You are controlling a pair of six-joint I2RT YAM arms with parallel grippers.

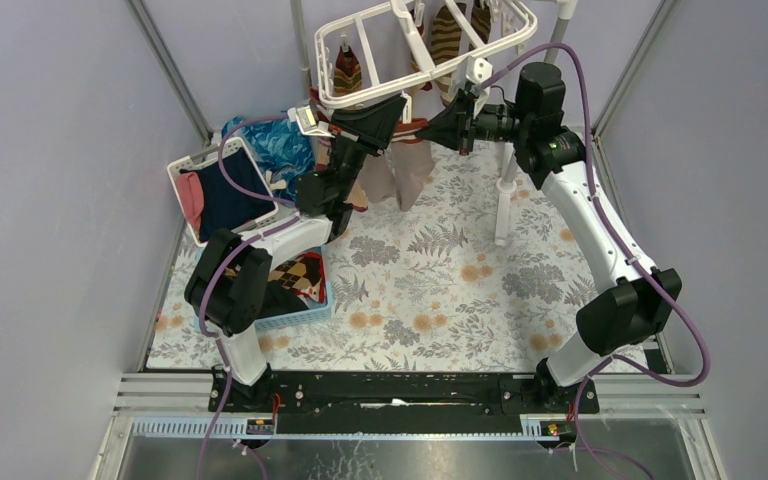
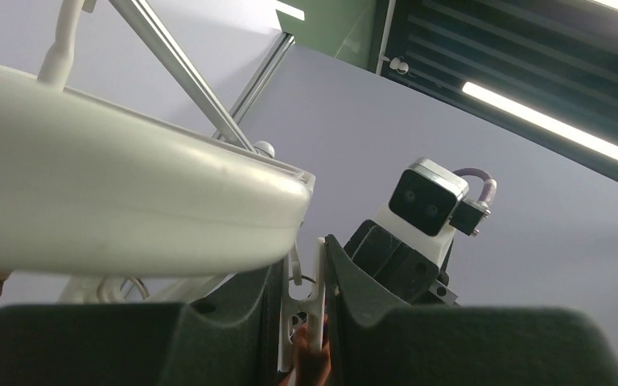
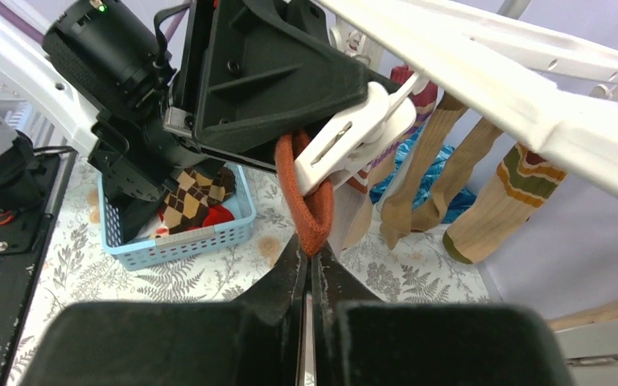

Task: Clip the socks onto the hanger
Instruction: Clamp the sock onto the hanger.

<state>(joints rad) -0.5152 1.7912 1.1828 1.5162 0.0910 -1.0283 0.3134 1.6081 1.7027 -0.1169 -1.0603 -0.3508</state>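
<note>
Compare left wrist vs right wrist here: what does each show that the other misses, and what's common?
Left wrist only: the right arm's wrist camera looking back at it, and a ceiling light strip.
Right wrist only: the right gripper shut on the red sock cuff, the blue basket with an argyle sock, the hanging socks and the floral table cover.
Both: the white hanger frame and the clip squeezed by the left gripper.

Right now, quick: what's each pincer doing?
Left pincer: closed on a white hanger clip.
Right pincer: closed, pinching the sock's red cuff.
</note>
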